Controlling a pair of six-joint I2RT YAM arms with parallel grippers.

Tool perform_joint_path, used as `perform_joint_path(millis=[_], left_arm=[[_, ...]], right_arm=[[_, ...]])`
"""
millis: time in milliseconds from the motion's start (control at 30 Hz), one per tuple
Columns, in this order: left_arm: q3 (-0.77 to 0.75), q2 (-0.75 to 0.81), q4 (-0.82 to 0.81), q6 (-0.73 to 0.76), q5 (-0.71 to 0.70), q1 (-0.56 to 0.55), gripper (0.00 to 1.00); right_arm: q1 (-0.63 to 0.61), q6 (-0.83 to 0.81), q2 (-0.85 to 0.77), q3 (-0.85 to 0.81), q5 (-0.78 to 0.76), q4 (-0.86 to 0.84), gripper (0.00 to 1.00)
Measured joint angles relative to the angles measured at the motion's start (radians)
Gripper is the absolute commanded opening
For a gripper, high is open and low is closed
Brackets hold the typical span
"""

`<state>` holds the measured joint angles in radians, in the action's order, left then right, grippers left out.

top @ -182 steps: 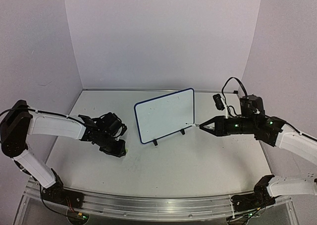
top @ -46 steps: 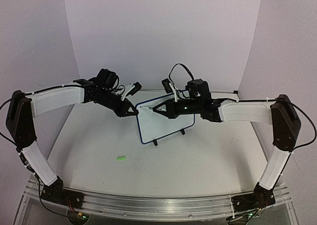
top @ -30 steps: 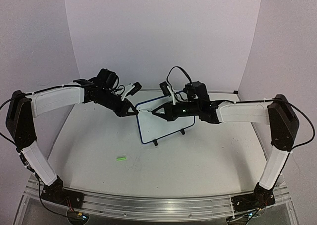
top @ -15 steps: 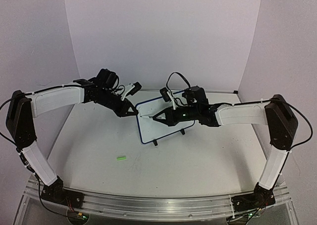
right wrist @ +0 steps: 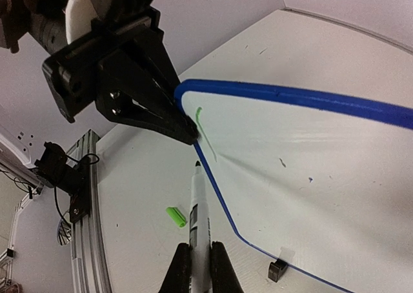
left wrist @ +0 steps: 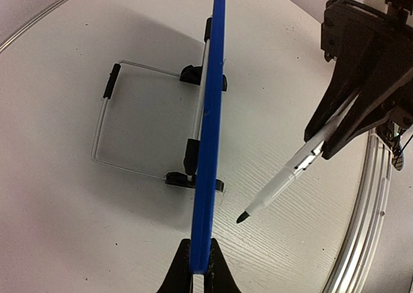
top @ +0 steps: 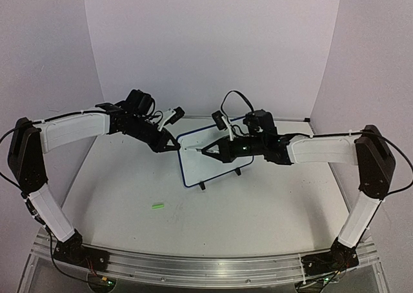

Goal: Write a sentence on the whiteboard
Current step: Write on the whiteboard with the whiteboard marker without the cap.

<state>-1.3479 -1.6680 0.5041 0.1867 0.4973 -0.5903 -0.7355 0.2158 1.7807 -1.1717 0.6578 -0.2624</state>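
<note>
Board [top: 208,171]: upright, unmoved.
L gripper [top: 174,146]: clenched on board's top-left corner, steadying it as before.
R gripper [top: 205,151]: clamped on marker [right wrist: 199,206], in front of board's upper-left face; sank a bit over last sec, then eased back.
Marker tip: looks just off face, by left rim.
Cap [top: 158,206]: green, well below-left of board.
Stroke [right wrist: 198,116]: short green mark near L gripper's corner.
Meaning: prob. first letter only; sentence barely begun.
Count: 1 board, 2 grippers, 1 marker, 1 cap, 1 stroke.
</note>
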Motion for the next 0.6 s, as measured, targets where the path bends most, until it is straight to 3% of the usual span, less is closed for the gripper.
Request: perform_joint_path(millis=[600], left_arm=[[0.000, 0.000, 0.000, 0.000, 0.001, 0.000, 0.00]], right_arm=[[-0.013, -0.003, 0.014, -0.034, -0.039, -0.004, 0.00]])
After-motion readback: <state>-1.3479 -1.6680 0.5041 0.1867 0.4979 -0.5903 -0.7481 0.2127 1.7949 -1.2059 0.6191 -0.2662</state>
